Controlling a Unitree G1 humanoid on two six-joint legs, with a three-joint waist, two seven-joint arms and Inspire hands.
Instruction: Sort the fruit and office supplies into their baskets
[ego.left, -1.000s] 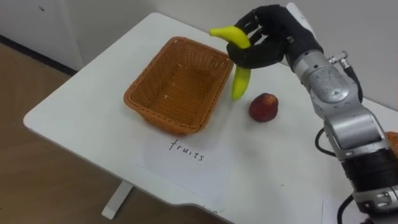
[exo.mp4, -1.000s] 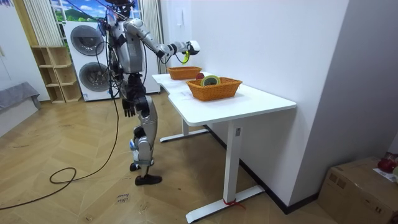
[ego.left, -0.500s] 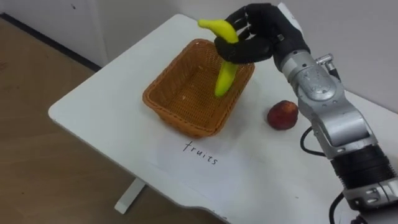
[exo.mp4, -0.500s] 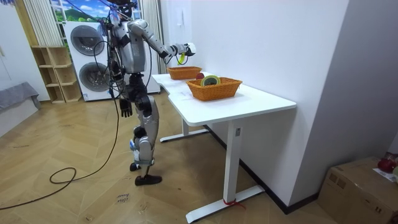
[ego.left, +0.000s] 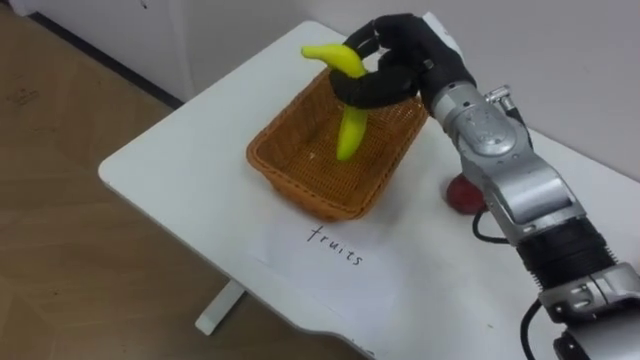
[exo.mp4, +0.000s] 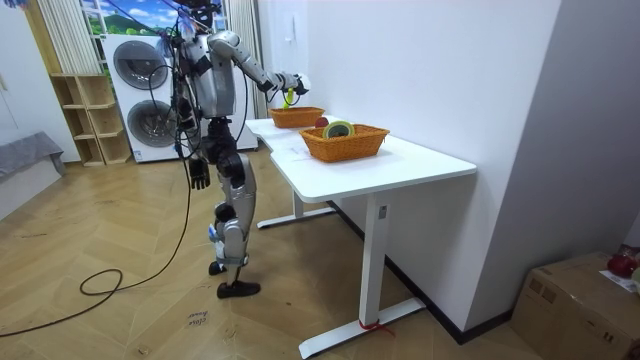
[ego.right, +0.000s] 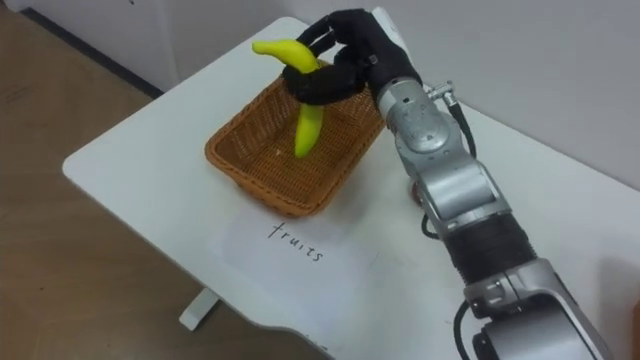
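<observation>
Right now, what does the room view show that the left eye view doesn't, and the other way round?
Room view: the robot standing at the end of the table, its left hand hanging by its side, a second basket nearer the camera, washing machines behind. Left eye view: a handwritten paper label in front of the fruit basket. Both: the right hand gripping the banana above that basket.

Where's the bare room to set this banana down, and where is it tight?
The basket is bare inside, under the banana in the right hand. The table is free left of the basket. It is tight right of the basket, by the red fruit.
</observation>
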